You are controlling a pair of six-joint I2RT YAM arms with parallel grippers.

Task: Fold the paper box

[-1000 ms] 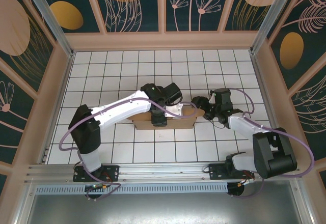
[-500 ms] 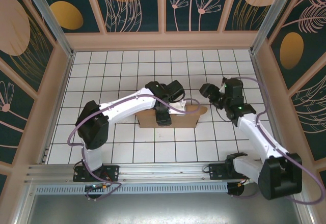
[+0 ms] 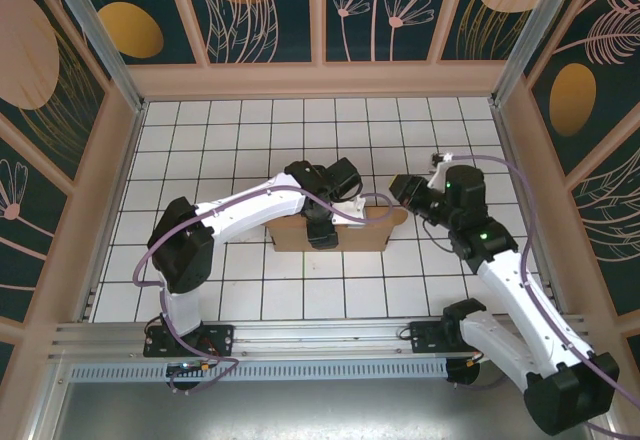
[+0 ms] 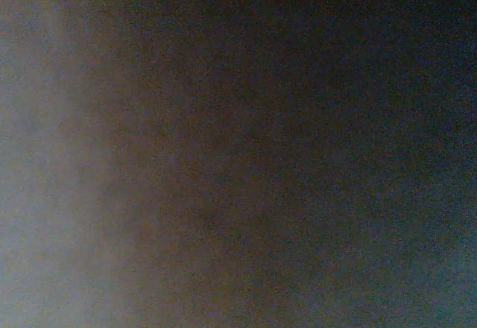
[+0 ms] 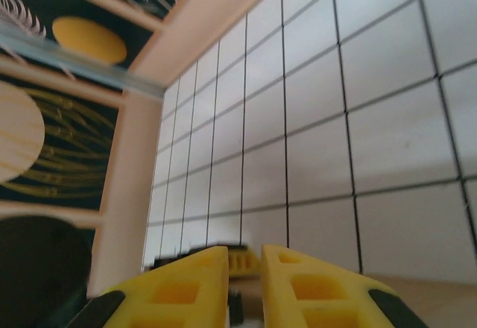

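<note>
The left gripper [image 3: 320, 231] is dug down into the middle of the box [image 3: 372, 232], with brown cardboard lying under it and out to either side. Its wrist camera sits so close that all is dark, so I cannot tell whether the jaws are spread or closed. The box looks light and thin, stiff across its panels but ready to bend at the creases. It will likely slide on the smooth tiles [image 3: 250, 140] unless one arm pins it. The best hold is probably a flap's free edge, pinched close to a crease, not the middle of a panel. The rounded flap at the box's right end points toward the right gripper [image 3: 402, 188], which hangs near that end and seems clear of it. In the wrist view its yellow fingers [image 5: 186, 287] stand almost pressed together, with nothing between them. Bare tiles lie ahead of this gripper and off to its right as far as the wall [image 3: 515, 160] — room enough to swing. On its left the other arm crowds the box, so that side is the tight one.
</note>
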